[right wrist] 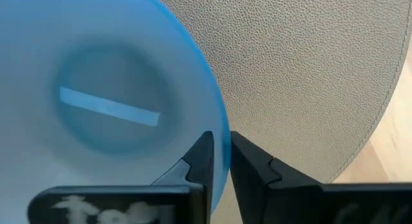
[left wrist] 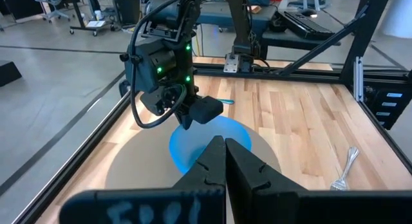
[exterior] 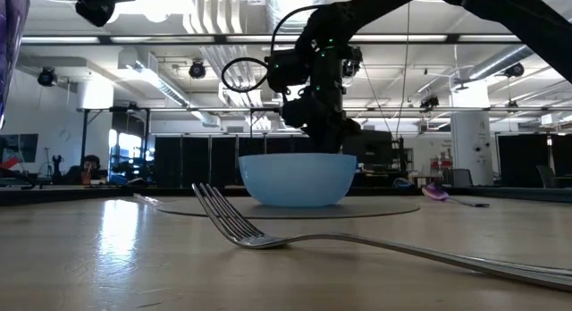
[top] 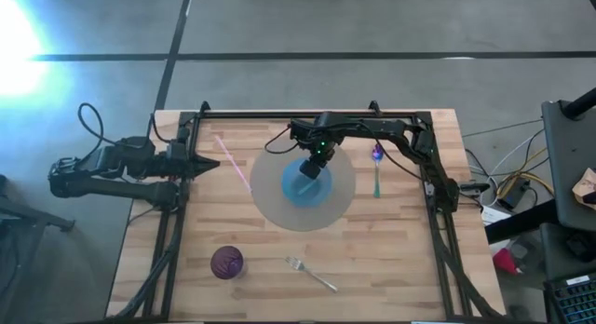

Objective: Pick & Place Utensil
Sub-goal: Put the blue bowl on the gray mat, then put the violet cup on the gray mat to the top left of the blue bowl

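Pale butcher-block planks make up the tabletop (top: 391, 259), framed by dark metal rails. At its middle lies a round grey mat (top: 337, 201) with a fine pebbled grain, and on it sits a smooth, translucent light-blue bowl (top: 296, 184) with a rounded wall and a flat circular base.

The right pincer (top: 310, 169) hangs directly over the bowl, its arm reaching in from the far right corner. In the right wrist view its two dark, angular fingers (right wrist: 201, 161) stand nearly together with only a thin slit between them, set astride the bowl's rim (right wrist: 219, 121) where it meets the mat (right wrist: 309, 76).

A shiny metal fork (top: 312, 274) with slim curved tines lies on the bare wood near the front edge, well apart from the mat; the low view shows it lying flat with its tines (exterior: 223, 217) raised slightly off the wood. A spoon (top: 377, 168) with a purple bowl and pale green handle lies just beside the mat on the right. A thin pink stick (top: 233, 163) rests diagonally beside the mat on the left, and a glossy purple cup (top: 226, 262) stands near the front left.

The left pincer (top: 207, 165) waits at the tabletop's left edge, fingers pressed together and empty.
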